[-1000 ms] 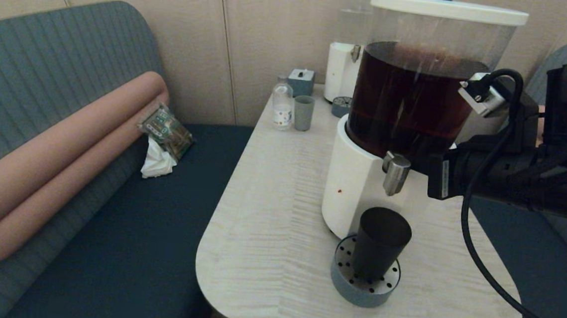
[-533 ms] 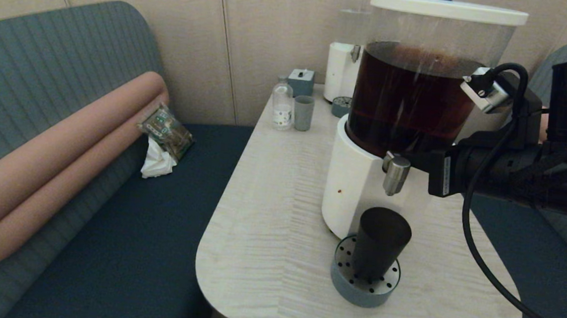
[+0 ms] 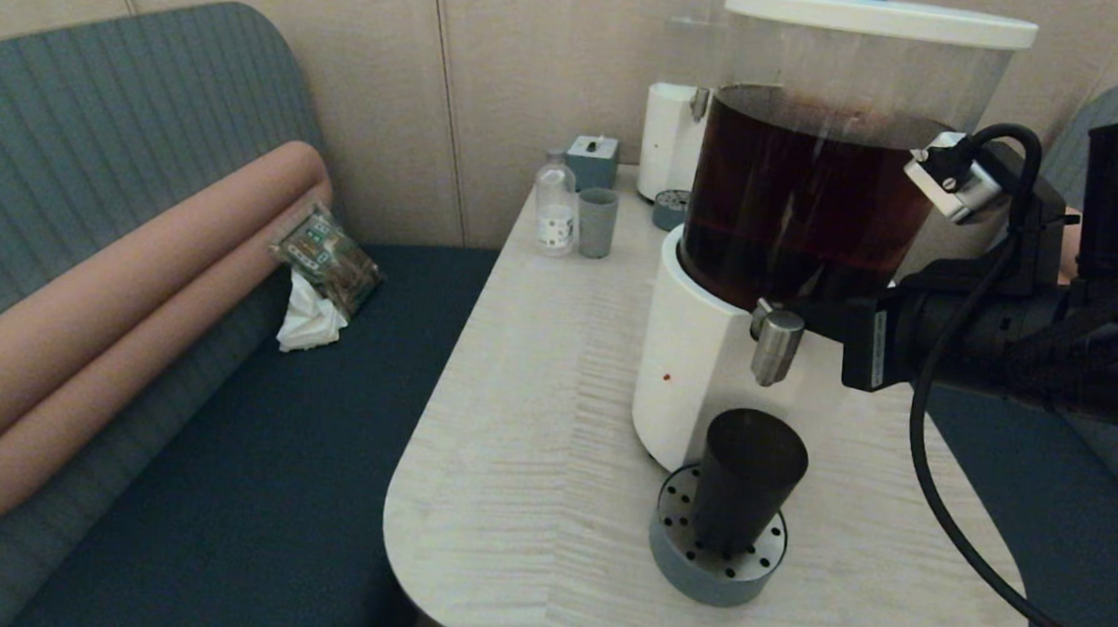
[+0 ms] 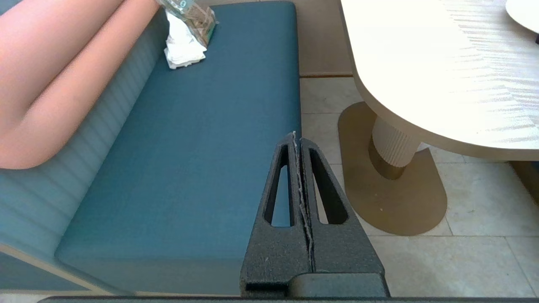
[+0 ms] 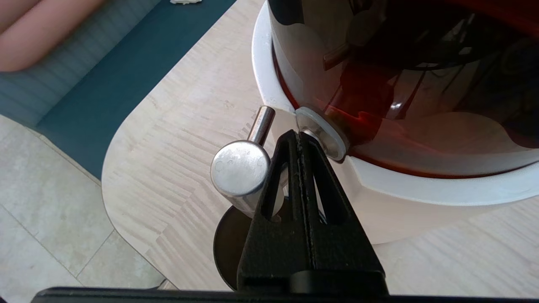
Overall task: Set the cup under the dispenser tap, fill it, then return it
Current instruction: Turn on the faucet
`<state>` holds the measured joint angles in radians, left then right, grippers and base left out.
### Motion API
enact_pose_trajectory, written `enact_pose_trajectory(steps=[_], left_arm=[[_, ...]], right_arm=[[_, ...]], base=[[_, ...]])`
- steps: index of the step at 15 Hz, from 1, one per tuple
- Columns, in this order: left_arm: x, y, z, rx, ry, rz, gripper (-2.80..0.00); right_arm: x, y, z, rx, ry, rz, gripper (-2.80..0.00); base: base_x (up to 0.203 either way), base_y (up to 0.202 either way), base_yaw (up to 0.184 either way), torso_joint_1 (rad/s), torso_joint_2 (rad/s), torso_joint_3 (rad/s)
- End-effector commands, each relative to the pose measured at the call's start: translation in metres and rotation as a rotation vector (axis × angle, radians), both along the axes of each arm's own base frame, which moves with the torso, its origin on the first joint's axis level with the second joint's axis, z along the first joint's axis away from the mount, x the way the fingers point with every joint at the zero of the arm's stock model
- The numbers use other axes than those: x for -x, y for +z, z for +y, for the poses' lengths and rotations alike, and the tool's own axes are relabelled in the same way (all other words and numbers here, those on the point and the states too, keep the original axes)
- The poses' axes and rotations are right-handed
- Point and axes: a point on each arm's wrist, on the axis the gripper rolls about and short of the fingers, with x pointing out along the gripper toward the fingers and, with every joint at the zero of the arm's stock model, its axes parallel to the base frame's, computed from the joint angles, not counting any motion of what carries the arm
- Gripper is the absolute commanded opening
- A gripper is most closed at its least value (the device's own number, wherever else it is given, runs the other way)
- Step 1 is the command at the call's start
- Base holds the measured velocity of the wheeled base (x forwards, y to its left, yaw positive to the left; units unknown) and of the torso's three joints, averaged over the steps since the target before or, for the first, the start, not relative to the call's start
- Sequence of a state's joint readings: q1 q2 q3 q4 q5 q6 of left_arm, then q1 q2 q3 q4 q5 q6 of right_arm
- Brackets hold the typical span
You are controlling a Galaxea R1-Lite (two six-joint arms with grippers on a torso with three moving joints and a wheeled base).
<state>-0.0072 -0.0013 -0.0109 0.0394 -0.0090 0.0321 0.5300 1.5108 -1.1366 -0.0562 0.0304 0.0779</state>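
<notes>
The smoky dark cup (image 3: 746,480) stands upright beneath the steel tap (image 3: 775,342); the right gripper (image 5: 300,136), fingers pressed together and empty, sits beside the tap.

Black textured right hand (image 5: 300,139), slotted tapering fingers (image 5: 286,202), looping black cable (image 3: 940,498).

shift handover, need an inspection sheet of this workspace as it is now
surface: pale wood table, no spills seen
job's things: cup upright on the grey drip tray, below the dispenser tap; no flow seen
clutter: small bottle, grey-green cup, small box, second dispenser at the far end
grippers: right gripper shut, beside the tap; left gripper shut, off the table, over the bench
cables: black cable looping from the right arm
surroundings: blue bench, pink bolster, packet with tissue
</notes>
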Motion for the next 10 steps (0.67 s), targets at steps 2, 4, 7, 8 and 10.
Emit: enact_pose_trajectory(steps=[2, 4, 7, 8, 10], left_arm=[[0.000, 0.000, 0.000, 0.000, -0.001, 0.002, -2.80], [0.000, 0.000, 0.000, 0.000, -0.001, 0.002, -2.80], [0.000, 0.000, 0.000, 0.000, -0.001, 0.002, -2.80], [0.000, 0.000, 0.000, 0.000, 0.001, 0.002, -2.80], [0.000, 0.000, 0.000, 0.000, -0.001, 0.002, -2.80]], right_arm=[[-0.001, -0.001, 0.003, -0.013, 0.039, 0.005, -2.80], [-0.003, -0.005, 0.004, -0.029, 0.059, -0.009, -2.80], [-0.009, -0.009, 0.008, -0.048, 0.061, -0.044, -2.80], [-0.011, -0.010, 0.009, -0.055, 0.061, -0.056, -2.80], [-0.013, -0.011, 0.010, -0.052, 0.060, -0.057, -2.80]], base=[[0.000, 0.000, 0.000, 0.000, 0.00, 0.000], [0.000, 0.000, 0.000, 0.000, 0.00, 0.000], [0.000, 0.000, 0.000, 0.000, 0.00, 0.000], [0.000, 0.000, 0.000, 0.000, 0.00, 0.000], [0.000, 0.000, 0.000, 0.000, 0.00, 0.000]])
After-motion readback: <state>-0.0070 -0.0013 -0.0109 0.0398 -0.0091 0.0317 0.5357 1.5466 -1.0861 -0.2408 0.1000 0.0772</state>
